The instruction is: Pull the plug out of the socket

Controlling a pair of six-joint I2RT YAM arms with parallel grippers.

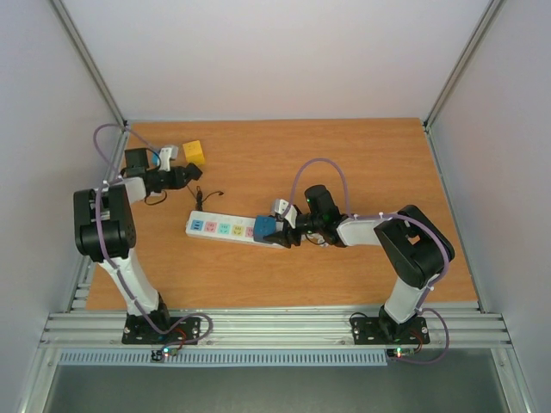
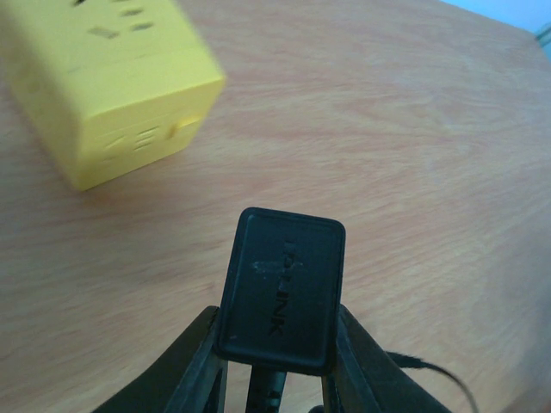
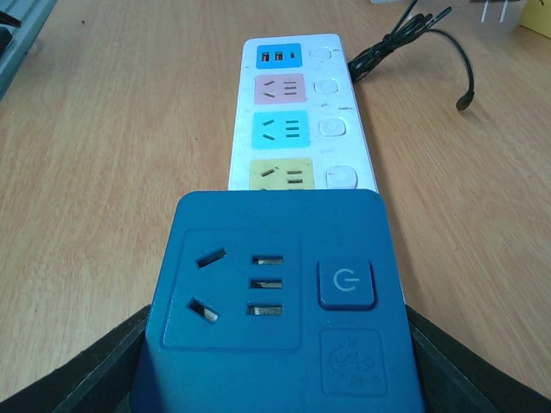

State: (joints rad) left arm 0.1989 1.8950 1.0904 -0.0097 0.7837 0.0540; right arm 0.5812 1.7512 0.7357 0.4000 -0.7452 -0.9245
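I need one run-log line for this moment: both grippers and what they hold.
left gripper: shut on black plug, away from socket | right gripper: shut on blue adapter on socket

Both arms are the same build tbh: the left arm [image 1: 108, 225] and the right arm [image 1: 406, 245] are chunky black joint housings joined by smooth white shells. Each has a lilac cable running along it in loose loops, the left cable [image 1: 102, 142] and the right cable [image 1: 320, 165]. Each arm stands on a black base plate [image 1: 168, 329] with thin red wires and tiny red and green lights [image 1: 162, 353] by the foot, and up close the left fingers [image 2: 191, 370] and right fingers [image 3: 82, 379] are plain matte black, kinda wedge-shaped.
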